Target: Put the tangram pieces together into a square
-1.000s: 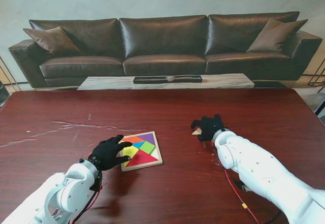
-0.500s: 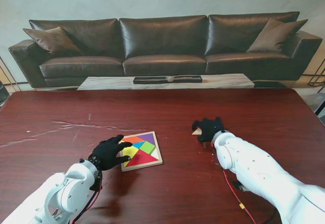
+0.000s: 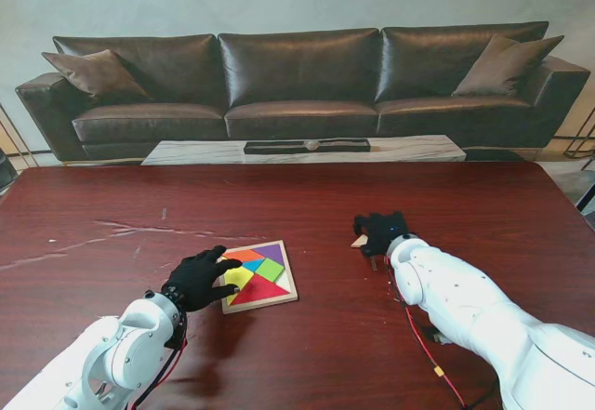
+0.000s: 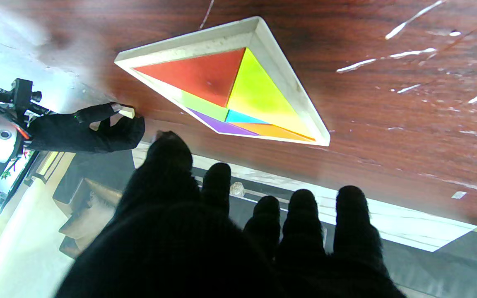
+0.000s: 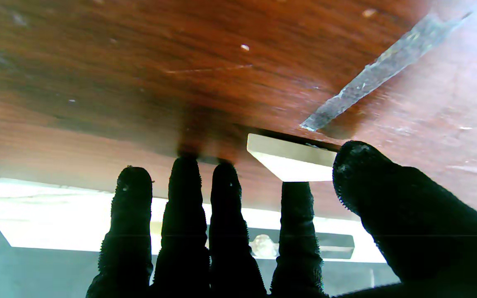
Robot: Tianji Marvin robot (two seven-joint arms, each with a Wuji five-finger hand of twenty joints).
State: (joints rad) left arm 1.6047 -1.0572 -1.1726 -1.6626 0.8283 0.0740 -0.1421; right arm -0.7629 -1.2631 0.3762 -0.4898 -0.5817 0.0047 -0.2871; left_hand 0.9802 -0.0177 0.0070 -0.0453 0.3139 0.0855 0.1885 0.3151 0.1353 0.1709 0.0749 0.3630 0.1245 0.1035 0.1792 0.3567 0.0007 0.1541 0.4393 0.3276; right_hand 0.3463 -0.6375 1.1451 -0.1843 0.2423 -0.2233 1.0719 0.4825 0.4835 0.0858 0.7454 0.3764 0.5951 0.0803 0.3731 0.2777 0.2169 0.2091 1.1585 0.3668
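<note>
- The tangram tray (image 3: 259,277), a pale wooden frame, lies flat on the dark red table (image 3: 112,205), a little left of centre and near to me.
- Inside it sit coloured pieces touching edge to edge: a red triangle (image 3: 257,289), a yellow triangle (image 3: 239,276), a green piece (image 3: 271,269), a purple piece (image 3: 271,252), an orange piece (image 3: 244,256) and a small blue one between them.
- The left hand (image 3: 198,279) hovers above the tray's left edge, its black-gloved fingers (image 4: 348,215) spread apart and holding nothing; the thumb reaches over the frame's near-left corner.
- The right hand (image 3: 383,233) is well apart from the tray, to its right, palm down at the table.
- A pale wooden piece (image 5: 292,159) lies flat on the table just at that hand's index finger and thumb (image 5: 367,178); from the left wrist view it seems pinched between the two, but whether they truly grip it or only touch it I cannot tell.
- The other three fingers of the right hand stretch out straight, their tips close to the table top.
</note>
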